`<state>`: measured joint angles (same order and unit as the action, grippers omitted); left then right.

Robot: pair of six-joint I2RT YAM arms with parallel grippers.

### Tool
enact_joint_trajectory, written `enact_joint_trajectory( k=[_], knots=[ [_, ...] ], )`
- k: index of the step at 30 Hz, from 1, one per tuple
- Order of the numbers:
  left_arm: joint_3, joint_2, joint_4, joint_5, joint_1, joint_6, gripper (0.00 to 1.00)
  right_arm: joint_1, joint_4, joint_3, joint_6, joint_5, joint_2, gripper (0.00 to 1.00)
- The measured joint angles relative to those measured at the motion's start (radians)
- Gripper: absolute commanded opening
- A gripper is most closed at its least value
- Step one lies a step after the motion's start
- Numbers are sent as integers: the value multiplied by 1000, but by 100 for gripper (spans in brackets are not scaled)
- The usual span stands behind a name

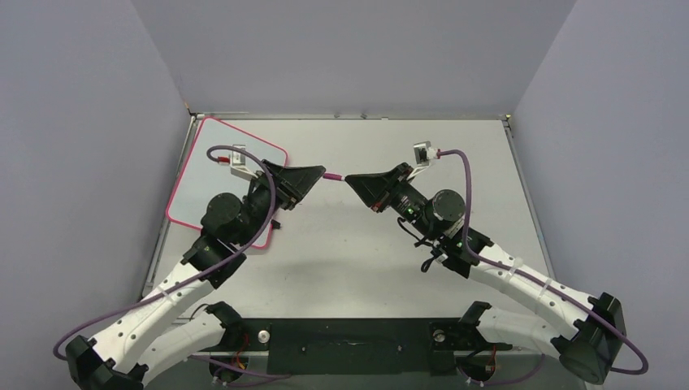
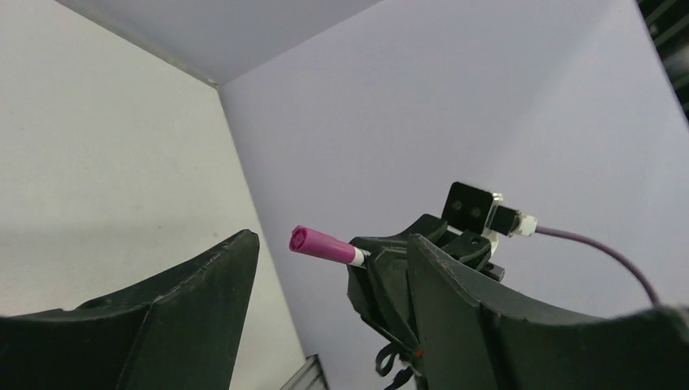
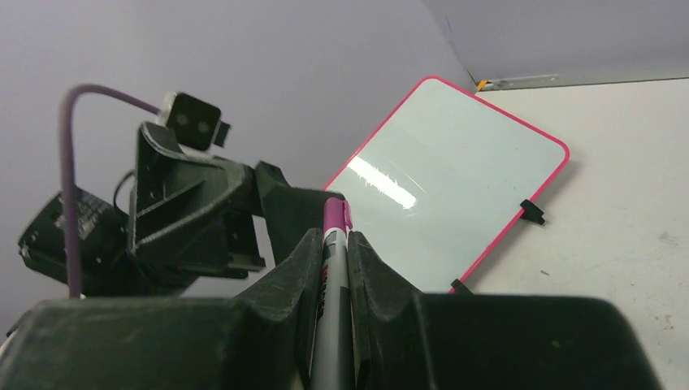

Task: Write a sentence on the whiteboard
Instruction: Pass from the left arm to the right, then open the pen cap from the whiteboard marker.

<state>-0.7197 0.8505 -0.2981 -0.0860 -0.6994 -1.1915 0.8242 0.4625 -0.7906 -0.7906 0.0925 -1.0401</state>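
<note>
Magenta cap [image 2: 307,240] is still on the marker [image 3: 334,272], so that's worry number one: nothing gets written until it comes off.

The right gripper [image 3: 333,236] is clamped on the marker's barrel, with the capped end sticking out past its fingertips. The left gripper [image 1: 315,173] is nose to nose with it, jaws wide apart. The cap sits in the gap between them and touches neither finger, as far as the left wrist view shows.

What I think could go wrong:
- If the left jaws close off-centre, one finger hits the cap first and levers the marker crooked in the right's grip.
- On a pull, a stiff cap could drag the whole marker out of the right jaws.
- The two grippers are really close, so a small overshoot bumps them together.
- A cap held loosely could drop and roll off across the table [image 1: 349,268].

The whiteboard [image 3: 455,162] lies flat on the table behind the left jaws, well apart from the marker tip. There's no sentence on the part I can see, though the left arm hides some of the middle from above.
</note>
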Motion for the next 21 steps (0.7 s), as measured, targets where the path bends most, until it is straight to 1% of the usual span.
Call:
enact_joint_trajectory(
  k=[3, 5, 9, 11, 14, 17, 21],
  knots=[
    [-100, -26, 154, 69, 48, 117, 65, -19, -61, -9, 43, 57, 36, 0],
    [-159, -25, 219, 141, 103, 178, 65, -41, -85, -10, 63, 111, 59, 0],
    [-219, 5, 278, 384, 248, 267, 65, -95, -109, -11, 84, 243, 96, 0],
    [-228, 33, 296, 496, 290, 300, 64, -119, -111, -11, 84, 314, 108, 0],
    [-229, 79, 310, 644, 309, 325, 64, -137, -109, -11, 84, 401, 116, 0],
    [-229, 116, 286, 788, 310, 316, 64, -137, -98, -11, 83, 479, 116, 0],
    [-229, 133, 220, 903, 310, 277, 63, -136, -88, -19, 82, 548, 110, 0]
  ],
)
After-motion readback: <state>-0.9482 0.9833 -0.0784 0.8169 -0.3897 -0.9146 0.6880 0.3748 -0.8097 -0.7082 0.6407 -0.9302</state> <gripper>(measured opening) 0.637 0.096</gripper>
